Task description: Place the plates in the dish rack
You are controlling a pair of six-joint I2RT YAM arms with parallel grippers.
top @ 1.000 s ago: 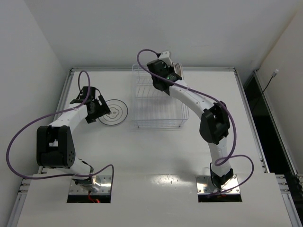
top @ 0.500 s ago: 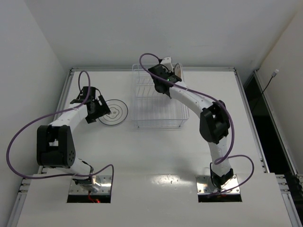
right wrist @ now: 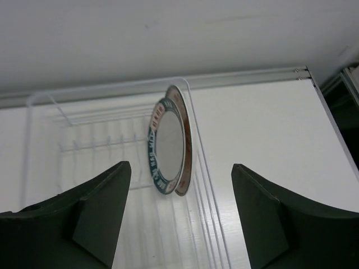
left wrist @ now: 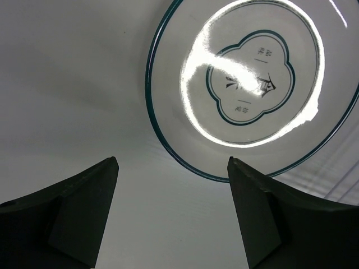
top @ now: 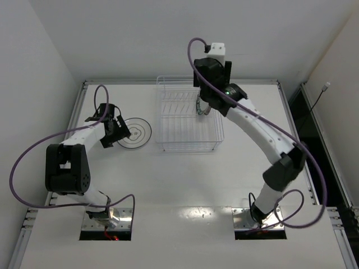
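A white plate with thin dark rings (top: 135, 133) lies flat on the table left of the dish rack (top: 188, 140). My left gripper (top: 120, 130) hovers at its left edge, open and empty; in the left wrist view the ringed plate (left wrist: 252, 84) lies just beyond the open left gripper (left wrist: 171, 168). Two plates stand on edge at the rack's right side: a dark blue-green rimmed one (right wrist: 160, 168) and an orange-patterned one (right wrist: 187, 147) behind it. My right gripper (right wrist: 179, 168) is raised above them, open and holding nothing. From above, the standing plates (top: 198, 104) show only partly under the right gripper (top: 205, 98).
The rack's wire rim (right wrist: 112, 89) and divider tines stand left of the standing plates. A raised rail (top: 179, 82) borders the table's far edge, with walls close behind and at both sides. A dark gap (top: 314, 129) runs along the right of the table.
My right gripper has opened, letting go of the plate in the rack, and has risen up and back from it. The left arm has barely moved.
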